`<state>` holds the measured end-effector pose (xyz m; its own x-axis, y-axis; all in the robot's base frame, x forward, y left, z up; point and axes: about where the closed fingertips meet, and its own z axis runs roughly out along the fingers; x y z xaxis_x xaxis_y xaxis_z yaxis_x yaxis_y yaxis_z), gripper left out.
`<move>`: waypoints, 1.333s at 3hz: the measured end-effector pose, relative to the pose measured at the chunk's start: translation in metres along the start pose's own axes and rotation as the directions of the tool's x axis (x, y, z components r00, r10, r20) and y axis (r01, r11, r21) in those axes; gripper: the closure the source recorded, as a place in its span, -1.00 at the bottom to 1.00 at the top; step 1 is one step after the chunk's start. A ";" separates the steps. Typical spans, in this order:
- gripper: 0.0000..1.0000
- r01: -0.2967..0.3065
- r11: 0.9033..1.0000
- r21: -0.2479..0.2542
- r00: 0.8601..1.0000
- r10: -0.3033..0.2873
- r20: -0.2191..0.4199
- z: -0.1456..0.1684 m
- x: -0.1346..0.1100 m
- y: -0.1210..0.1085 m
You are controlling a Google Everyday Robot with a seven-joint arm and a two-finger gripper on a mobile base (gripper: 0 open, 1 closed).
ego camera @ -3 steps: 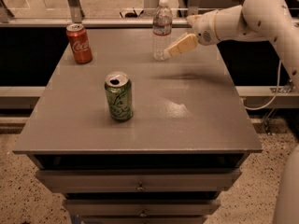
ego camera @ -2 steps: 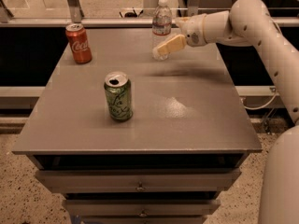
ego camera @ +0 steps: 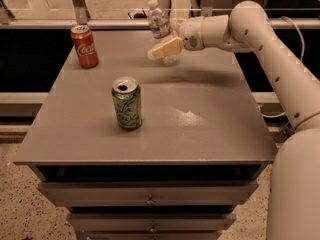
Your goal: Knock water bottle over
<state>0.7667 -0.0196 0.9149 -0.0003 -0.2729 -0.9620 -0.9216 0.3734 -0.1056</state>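
The water bottle (ego camera: 159,25), clear with a white cap and a thin label band, stands near the back edge of the grey table (ego camera: 200,134), right of centre. It leans with its cap toward the left. My gripper (ego camera: 167,47) reaches in from the right and touches the bottle's lower half, partly covering it. The arm (ego camera: 260,39) comes in from the right side of the view.
A red cola can (ego camera: 84,46) stands at the table's back left. A green soda can (ego camera: 126,103) stands left of centre, nearer the front. Drawers (ego camera: 150,199) sit under the table top. A rail and a glass wall run behind the table.
My gripper has moved left, from beside the bottle to against it. The bottle, upright before, now leans with its top to the left. The cans have not moved.
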 end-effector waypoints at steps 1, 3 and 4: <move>-1.00 -0.008 0.999 -0.054 1.000 0.009 0.025 0.005 -0.010 0.026; -1.00 -0.049 0.990 -0.132 0.999 0.048 -0.009 0.013 0.004 0.067; -1.00 -0.056 0.987 -0.149 0.998 0.052 -0.031 0.017 0.011 0.072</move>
<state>0.7069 0.0197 0.8919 -0.0603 -0.2809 -0.9579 -0.9677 0.2518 -0.0129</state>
